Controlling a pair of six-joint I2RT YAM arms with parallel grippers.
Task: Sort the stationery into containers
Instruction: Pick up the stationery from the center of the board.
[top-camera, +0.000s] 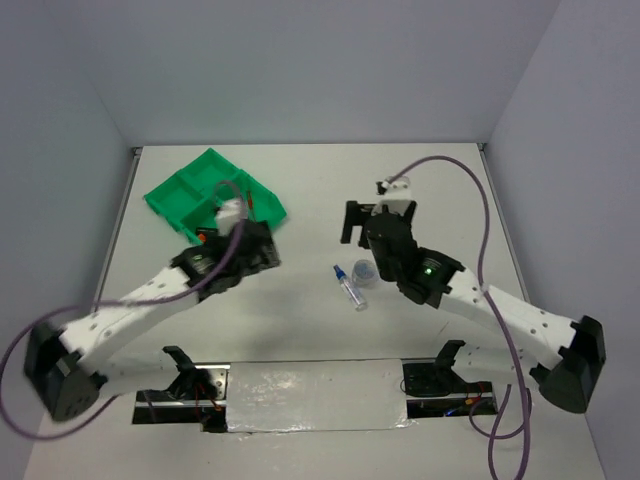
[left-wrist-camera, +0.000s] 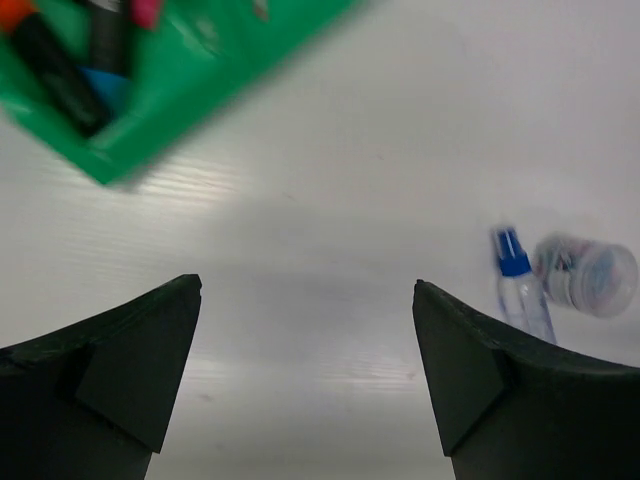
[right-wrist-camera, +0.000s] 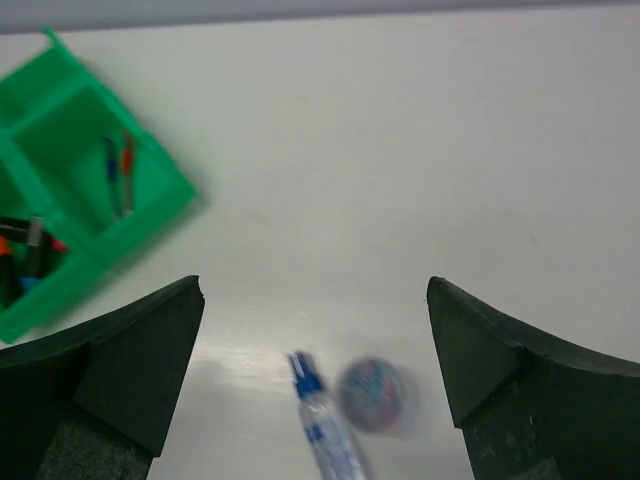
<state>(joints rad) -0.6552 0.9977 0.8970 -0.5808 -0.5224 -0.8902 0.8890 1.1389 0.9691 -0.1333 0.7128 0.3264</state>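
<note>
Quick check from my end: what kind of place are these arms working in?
Probably a lab test cell: a white table boxed in by plain pale walls, the left arm and right arm bolted at its near edge, and a green tray for sorting.

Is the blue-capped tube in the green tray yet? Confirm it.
No, the blue-capped tube lies on the white table beside the clear round container, well apart from the green tray.
</note>
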